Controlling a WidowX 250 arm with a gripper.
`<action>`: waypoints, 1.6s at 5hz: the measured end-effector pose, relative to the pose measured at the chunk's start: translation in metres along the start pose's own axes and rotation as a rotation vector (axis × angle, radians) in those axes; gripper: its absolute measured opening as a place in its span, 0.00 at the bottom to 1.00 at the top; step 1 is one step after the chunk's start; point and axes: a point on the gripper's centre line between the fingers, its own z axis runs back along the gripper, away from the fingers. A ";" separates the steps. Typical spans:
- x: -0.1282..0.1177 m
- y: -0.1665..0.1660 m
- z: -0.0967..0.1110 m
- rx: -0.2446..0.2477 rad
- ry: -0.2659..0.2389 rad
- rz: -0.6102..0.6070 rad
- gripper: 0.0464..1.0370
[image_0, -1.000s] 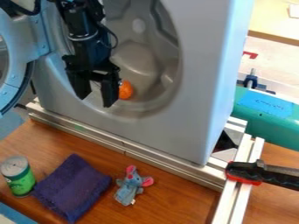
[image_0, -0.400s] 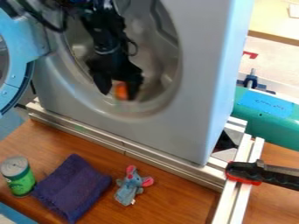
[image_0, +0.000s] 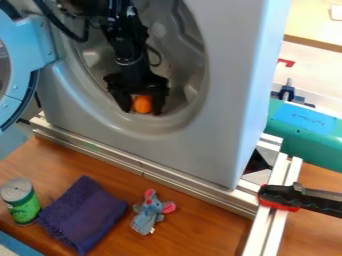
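Toward eleven o'clock, inside the grey drum (image_0: 175, 70), our black end effector (image_0: 143, 112) straddles a rounded orange object (image_0: 142, 104), fingers wide; we judge this grasp alignment, needing centred closure.

Door (image_0: 23, 55) open, room in drum (image_0: 182, 60) beside claw (image_0: 142, 111), rim (image_0: 155, 126) (curved) blocking below

We list: folded cloth (image_0: 83, 214), matt, rough; counter (image_0: 200, 227), smooth wood; can lid (image_0: 17, 189), metal; rails (image_0: 143, 167), smooth metal.
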 end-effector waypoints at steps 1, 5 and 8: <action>0.001 0.009 -0.003 0.059 0.033 0.003 0.91; -0.066 0.006 0.026 0.012 0.119 -0.043 0.60; -0.153 -0.016 -0.005 -0.037 0.175 -0.206 0.60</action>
